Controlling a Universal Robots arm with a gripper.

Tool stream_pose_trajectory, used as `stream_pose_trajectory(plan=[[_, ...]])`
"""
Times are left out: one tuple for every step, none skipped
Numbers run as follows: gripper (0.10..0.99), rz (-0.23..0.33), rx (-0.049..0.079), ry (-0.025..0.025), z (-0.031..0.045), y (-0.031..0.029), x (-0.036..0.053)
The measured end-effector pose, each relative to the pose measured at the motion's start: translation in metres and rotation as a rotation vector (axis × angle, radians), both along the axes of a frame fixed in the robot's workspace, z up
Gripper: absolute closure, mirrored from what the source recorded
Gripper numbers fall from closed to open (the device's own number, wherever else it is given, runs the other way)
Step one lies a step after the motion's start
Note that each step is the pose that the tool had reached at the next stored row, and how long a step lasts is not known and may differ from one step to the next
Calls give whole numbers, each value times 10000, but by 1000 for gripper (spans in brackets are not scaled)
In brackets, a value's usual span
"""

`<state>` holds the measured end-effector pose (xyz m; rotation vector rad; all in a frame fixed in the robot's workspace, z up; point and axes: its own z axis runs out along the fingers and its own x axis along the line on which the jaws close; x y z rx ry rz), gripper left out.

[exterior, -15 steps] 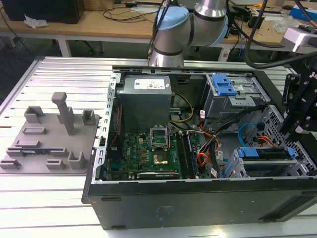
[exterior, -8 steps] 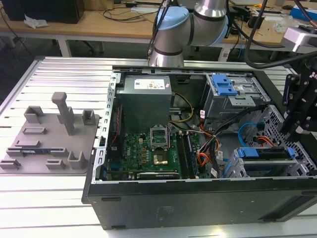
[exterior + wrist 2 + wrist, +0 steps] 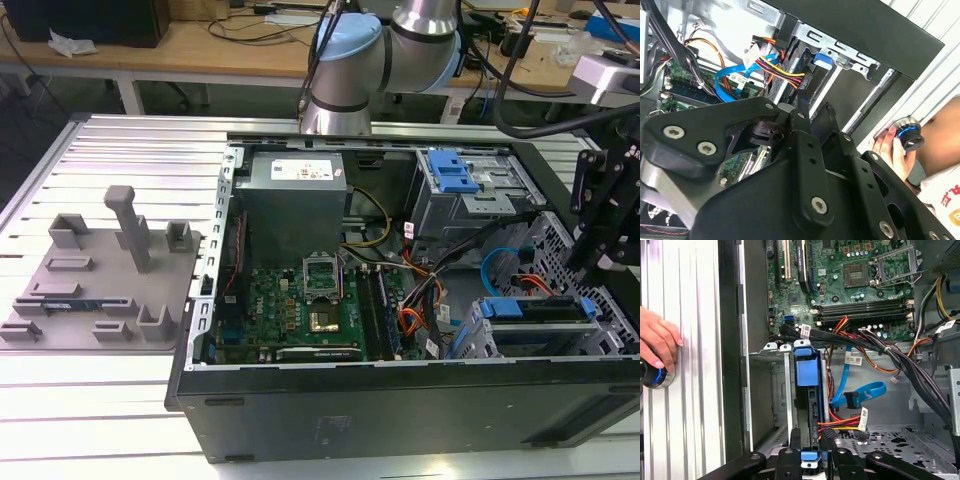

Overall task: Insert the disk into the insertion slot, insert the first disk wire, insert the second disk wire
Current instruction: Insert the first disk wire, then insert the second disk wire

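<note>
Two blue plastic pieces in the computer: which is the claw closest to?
The disk's blue frame in the perforated insertion slot, right beside the gripper; the blue latch sits on the taller grey bay, farther off.

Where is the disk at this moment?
At the exterior view's right, the disk sits in the insertion slot, by the black case wall, next to a blue cable.

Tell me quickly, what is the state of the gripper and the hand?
Gripper: jaws closed on the disk, which is in the insertion slot.
Person's hand: on a blue-ringed knob.
</note>
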<state>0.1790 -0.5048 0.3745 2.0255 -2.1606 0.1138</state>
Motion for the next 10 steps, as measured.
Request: stream_pose_trajectory(plan=[[784, 0, -5, 0, 0, 0, 0], [784, -1, -12, 0, 0, 0, 0], [784, -1, -21, 0, 0, 0, 0], [784, -1, -37, 0, 0, 0, 0], [784, -1, -43, 0, 0, 0, 0], [784, -1, -48, 0, 0, 0, 0], [784, 0, -64, 0, 0, 0, 0], [784, -1, -75, 0, 0, 0, 0], [784, 0, -87, 0, 0, 0, 0], [784, -1, -94, 0, 0, 0, 0]])
